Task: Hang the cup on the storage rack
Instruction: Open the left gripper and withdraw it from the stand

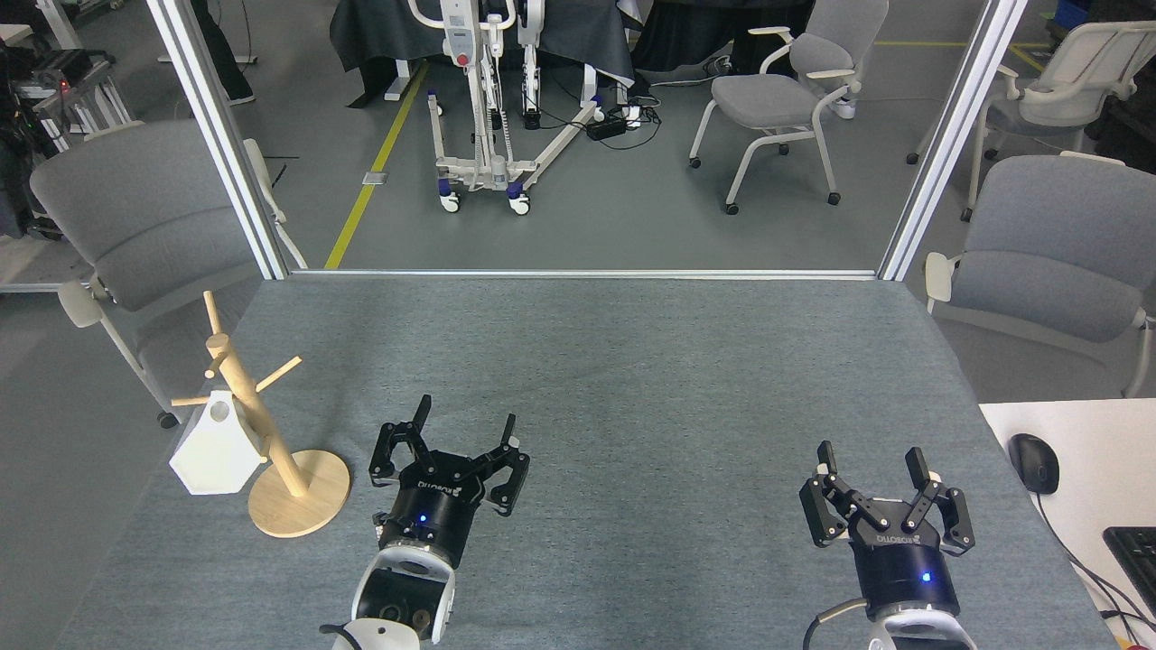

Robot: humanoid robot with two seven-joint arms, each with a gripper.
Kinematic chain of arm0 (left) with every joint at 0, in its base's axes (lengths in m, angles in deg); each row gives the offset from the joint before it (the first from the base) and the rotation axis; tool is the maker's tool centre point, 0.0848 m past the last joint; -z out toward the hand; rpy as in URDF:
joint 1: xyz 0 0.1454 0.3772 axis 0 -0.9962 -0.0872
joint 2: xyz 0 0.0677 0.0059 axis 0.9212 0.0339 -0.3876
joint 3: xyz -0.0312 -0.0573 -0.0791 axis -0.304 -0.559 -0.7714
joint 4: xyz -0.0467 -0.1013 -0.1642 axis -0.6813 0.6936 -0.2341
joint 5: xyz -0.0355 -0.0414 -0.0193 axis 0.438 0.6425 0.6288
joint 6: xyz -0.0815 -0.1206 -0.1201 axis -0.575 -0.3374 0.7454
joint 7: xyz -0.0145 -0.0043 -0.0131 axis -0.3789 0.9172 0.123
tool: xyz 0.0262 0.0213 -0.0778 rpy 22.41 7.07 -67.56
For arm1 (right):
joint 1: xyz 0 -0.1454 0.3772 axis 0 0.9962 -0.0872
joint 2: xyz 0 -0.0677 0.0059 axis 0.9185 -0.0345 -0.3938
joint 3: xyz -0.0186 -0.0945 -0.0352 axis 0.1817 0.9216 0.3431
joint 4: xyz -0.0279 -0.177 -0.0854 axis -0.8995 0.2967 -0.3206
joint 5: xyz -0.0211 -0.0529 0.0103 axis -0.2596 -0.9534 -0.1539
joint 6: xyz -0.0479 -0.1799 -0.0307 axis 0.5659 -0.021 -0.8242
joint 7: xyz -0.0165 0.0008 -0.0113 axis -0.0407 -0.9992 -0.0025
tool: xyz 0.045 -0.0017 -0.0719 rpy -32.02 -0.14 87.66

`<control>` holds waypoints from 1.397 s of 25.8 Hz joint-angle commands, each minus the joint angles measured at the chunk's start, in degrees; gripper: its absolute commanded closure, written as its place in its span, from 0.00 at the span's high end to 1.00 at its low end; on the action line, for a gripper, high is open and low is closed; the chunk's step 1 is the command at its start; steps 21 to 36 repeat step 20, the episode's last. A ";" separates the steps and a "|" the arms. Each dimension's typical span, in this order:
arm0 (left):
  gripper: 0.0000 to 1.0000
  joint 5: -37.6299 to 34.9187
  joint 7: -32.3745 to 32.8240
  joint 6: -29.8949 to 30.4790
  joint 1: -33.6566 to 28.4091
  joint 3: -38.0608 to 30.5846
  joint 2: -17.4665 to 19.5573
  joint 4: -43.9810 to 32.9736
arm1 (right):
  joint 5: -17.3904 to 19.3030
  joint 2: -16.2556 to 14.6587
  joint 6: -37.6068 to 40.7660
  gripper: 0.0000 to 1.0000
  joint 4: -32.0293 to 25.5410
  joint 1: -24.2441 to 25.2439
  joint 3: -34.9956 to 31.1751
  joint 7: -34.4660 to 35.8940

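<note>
The storage rack [262, 433], a light wooden mug tree on a round disc base, stands near the table's left edge. The white faceted cup [217, 450] hangs from a peg on its left side, hexagonal rim down and toward me. My left gripper [465, 422] is open and empty over the table, to the right of the rack's base and well apart from the cup. Over the right front of the table my right gripper [869, 457] is open too, with nothing between its fingers.
The grey felt table [614, 379] ends at a metal rail at the back. Grey chairs [135, 217] stand beyond the left and right edges. A white desk with a black mouse [1034, 462] and a keyboard corner adjoins the table's right front.
</note>
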 commanded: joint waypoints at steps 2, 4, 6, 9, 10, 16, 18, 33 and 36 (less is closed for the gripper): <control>0.99 1.13 1.92 -4.17 0.78 4.60 0.05 -1.47 | 0.02 0.03 -0.03 0.99 0.00 -0.01 0.01 -0.01; 0.99 1.48 1.92 -3.64 -0.45 4.51 0.14 -2.35 | 0.02 0.03 -0.12 0.99 0.18 -0.01 0.01 -0.01; 0.99 1.48 1.92 -3.38 -2.12 4.42 0.23 -2.96 | 0.02 0.03 -0.12 0.99 1.49 -0.36 0.01 -0.01; 0.99 1.48 2.19 -3.29 -3.96 4.51 0.31 -3.84 | 0.02 0.12 -0.12 0.99 4.92 -3.26 0.01 -0.01; 0.99 1.48 2.10 -3.38 -4.23 4.51 0.31 -3.84 | 0.02 0.12 -0.12 0.99 6.77 -4.49 0.01 -0.01; 0.99 1.48 2.19 -3.29 -4.23 4.42 0.31 -3.84 | -0.06 0.29 -0.12 0.99 8.79 -7.22 0.01 -0.01; 0.99 1.48 2.19 -3.29 -4.32 4.42 0.31 -3.75 | -0.06 0.47 -0.12 0.99 8.79 -7.04 0.10 0.07; 0.99 1.48 2.28 -3.29 -4.32 4.51 0.31 -3.58 | -0.06 0.47 -0.12 1.00 8.79 -6.95 0.10 0.16; 0.99 1.48 2.28 -3.29 -4.32 4.51 0.31 -3.58 | -0.06 0.47 -0.12 1.00 8.79 -6.95 0.10 0.16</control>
